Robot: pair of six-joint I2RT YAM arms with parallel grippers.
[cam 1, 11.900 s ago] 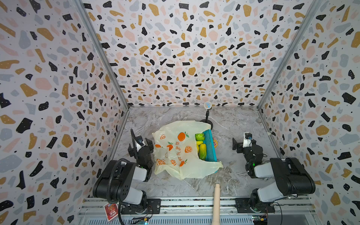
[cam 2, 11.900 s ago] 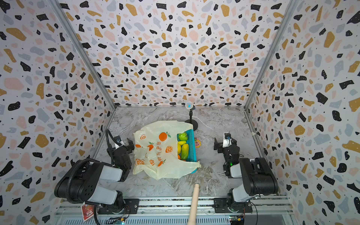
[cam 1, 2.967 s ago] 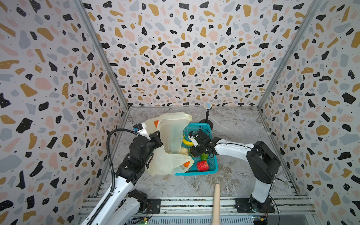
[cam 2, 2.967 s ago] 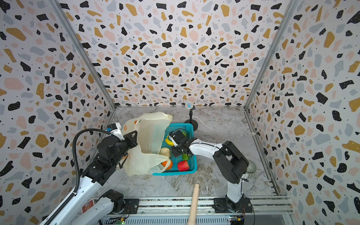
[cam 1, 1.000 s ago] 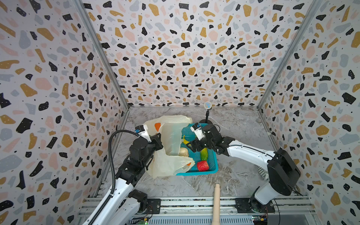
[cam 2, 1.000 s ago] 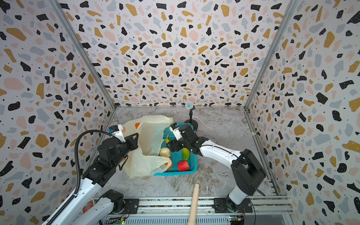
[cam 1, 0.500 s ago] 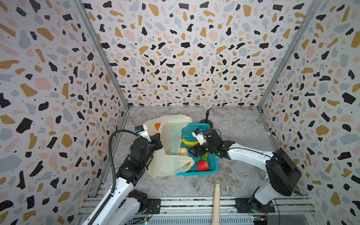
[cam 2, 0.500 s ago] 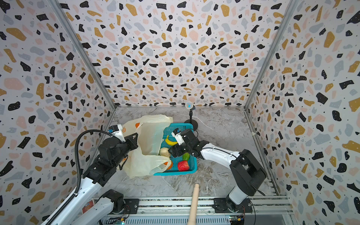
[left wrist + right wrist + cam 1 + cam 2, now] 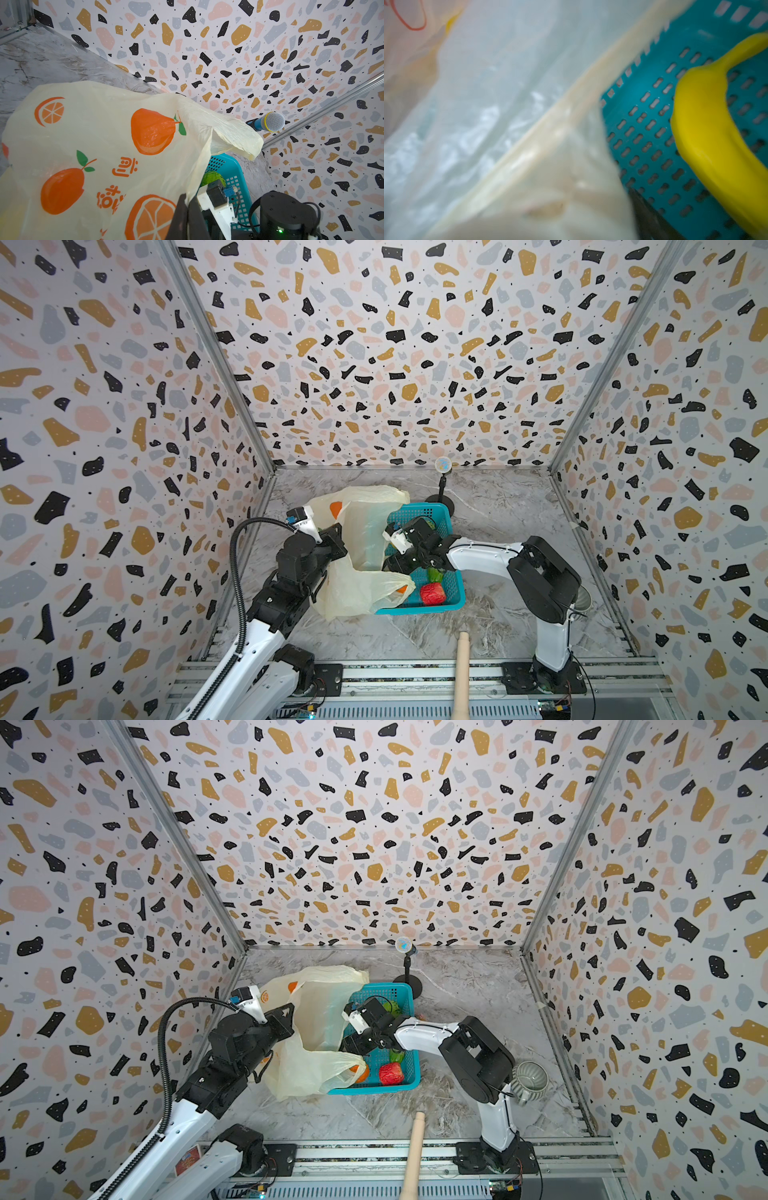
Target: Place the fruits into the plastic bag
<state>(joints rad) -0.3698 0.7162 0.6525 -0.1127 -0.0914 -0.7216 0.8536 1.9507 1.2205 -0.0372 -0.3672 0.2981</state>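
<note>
One plastic bag [image 9: 365, 531]; one basket [image 9: 419, 514]; four visible fruits [image 9: 432, 593]

White terrazzo-speckled wall panels [image 9: 395, 344] (black, ochre, pink, grey chips) on three sides. Silver metal corner strips [image 9: 221, 362]. Grey marble-look tabletop [image 9: 498, 497]. Aluminium rail [image 9: 415, 674] along near edge. Even light.

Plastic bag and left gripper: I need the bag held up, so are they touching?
Touching. The left wrist view shows the left gripper shut on an edge of the plastic bag.
</note>
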